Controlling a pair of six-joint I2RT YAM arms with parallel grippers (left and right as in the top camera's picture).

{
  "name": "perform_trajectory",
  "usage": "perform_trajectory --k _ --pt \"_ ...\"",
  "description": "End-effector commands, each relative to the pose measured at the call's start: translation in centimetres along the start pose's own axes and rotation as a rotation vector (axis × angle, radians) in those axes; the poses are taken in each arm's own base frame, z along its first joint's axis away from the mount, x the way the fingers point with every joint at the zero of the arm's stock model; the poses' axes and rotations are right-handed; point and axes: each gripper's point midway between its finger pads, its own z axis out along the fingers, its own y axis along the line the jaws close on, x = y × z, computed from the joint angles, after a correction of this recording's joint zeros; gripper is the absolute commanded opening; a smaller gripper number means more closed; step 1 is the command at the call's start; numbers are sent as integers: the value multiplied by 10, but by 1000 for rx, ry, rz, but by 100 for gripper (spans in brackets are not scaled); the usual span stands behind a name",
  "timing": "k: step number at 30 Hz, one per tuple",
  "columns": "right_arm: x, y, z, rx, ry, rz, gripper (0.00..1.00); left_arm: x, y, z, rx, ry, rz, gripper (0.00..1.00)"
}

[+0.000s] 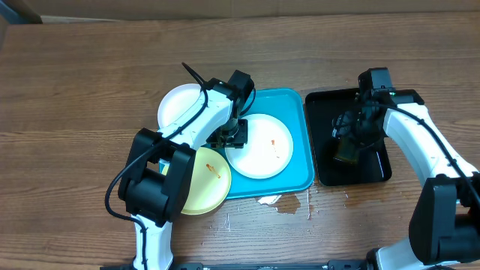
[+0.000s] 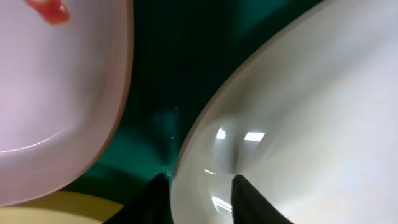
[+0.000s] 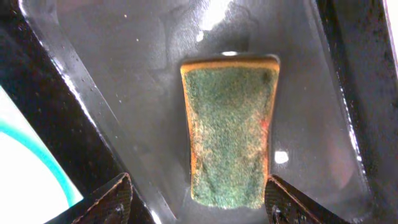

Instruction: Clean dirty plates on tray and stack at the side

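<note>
The turquoise tray [image 1: 296, 105] holds a white plate [image 1: 259, 150] with orange smears. My left gripper [image 1: 234, 136] is at that plate's left edge. In the left wrist view its fingers [image 2: 199, 190] straddle the plate's rim [image 2: 298, 112], one outside on the tray [image 2: 155, 74] and one on the inner face, closing on it. A second white plate [image 1: 180, 109] [image 2: 56, 93] with a red smear overlaps the tray's far left. The yellow-green plate [image 1: 202, 184] [image 2: 62, 208] lies at the front left. My right gripper [image 1: 349, 139] [image 3: 198, 186] is open, low over a green sponge [image 3: 230, 134].
The sponge [image 1: 346, 152] lies in a wet black tray [image 1: 375, 101] [image 3: 124, 74] to the right of the turquoise tray. A wet patch [image 1: 289, 204] and a white scrap [image 1: 268, 199] lie on the wooden table in front of the tray.
</note>
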Motion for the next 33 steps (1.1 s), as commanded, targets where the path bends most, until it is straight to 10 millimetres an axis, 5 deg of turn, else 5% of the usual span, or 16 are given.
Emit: perform_trajectory --k 1,10,14,16,19,21,26,31,33 --pt "3 -4 9 6 -3 3 70 -3 -2 7 5 -7 -16 33" --pt "9 -8 36 -10 -33 7 68 -8 -5 6 16 -29 -16 39" --pt "10 -10 44 -14 -50 6 59 -8 -5 6 15 -28 -15 40" --pt "13 -11 46 -10 -41 6 51 -8 -5 6 16 -28 -15 41" --pt "15 -12 46 -7 -31 3 17 -8 -5 6 17 -30 -15 43" --pt "13 -11 44 -10 -38 3 12 -9 -6 6 22 -33 -15 43" --pt "-3 -5 27 -21 -60 -18 16 -12 -7 6 26 -43 -15 44" --pt "-7 -3 14 -13 -51 -26 49 -13 -8 6 28 -47 -15 48" --pt "-5 -4 14 -6 -42 -25 52 -13 -8 6 28 -47 -15 49"
